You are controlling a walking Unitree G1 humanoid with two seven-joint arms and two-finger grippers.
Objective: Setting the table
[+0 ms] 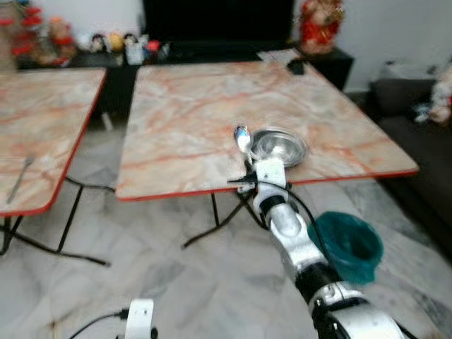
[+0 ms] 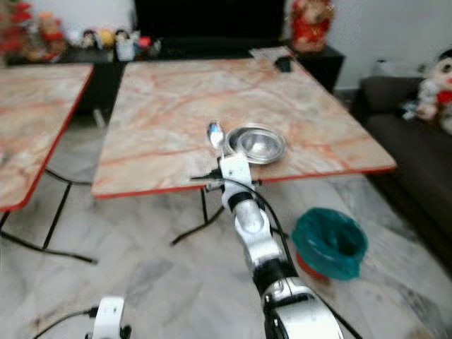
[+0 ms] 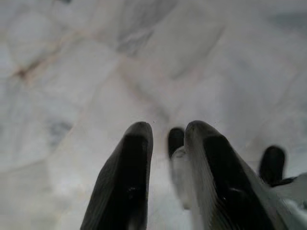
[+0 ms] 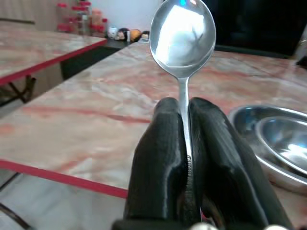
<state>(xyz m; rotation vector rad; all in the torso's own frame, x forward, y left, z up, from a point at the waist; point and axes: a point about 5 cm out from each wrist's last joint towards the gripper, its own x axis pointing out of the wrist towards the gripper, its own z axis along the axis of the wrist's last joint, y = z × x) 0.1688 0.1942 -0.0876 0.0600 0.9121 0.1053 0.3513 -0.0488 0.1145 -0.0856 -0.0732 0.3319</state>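
Right hand point(image 1: 246, 161) sits centre frame, fingers pinched on the handle of a shiny silver metal spoon point(image 4: 182, 34), bowl upright. You've got it at the near edge of the marble-patterned, red-rimmed bench point(image 1: 198, 106), just left of the round steel bowl point(image 1: 280, 145) already set there (so the spoon looks like the remaining piece). Your left hand point(image 3: 168, 182) hangs idle at the bottom, fingers slightly parted over the floor.

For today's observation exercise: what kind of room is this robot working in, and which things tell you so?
Probably a home living room: a dark sofa beside marble-patterned folding tables, figurines on a low dark cabinet, and a marble tile floor.
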